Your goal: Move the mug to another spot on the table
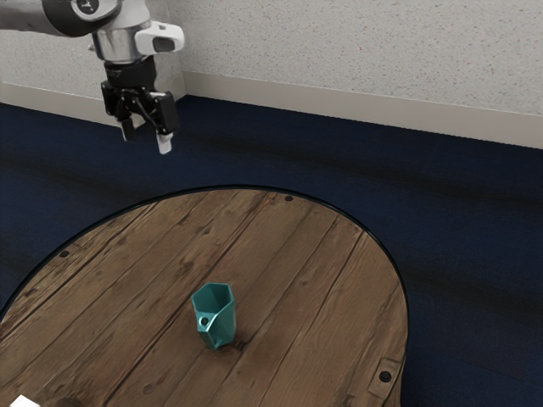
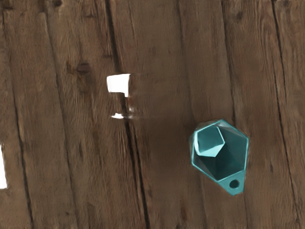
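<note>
Upright teal faceted mug (image 1: 214, 315) on the round wooden table (image 1: 322, 246): likely light, rigid and slick, best pinched across opposite walls; the hand (image 1: 147, 140) hangs empty, fingers apart.

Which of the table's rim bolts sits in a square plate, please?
The bolt at the exterior view's lower right; the others lack one.

Exterior view: the arm (image 1: 76, 17) is running off the top and left edges. The tabletop (image 1: 280, 254) is being cropped by the lower and left edges. A white thing (image 1: 21, 401) in the lower left corner is being cut too short to identify.

Wrist view: a white patch (image 2: 119, 83) is smearing across the boards, and a white strip (image 2: 2, 167) is being clipped by the edge. Neither is identifiable.
</note>
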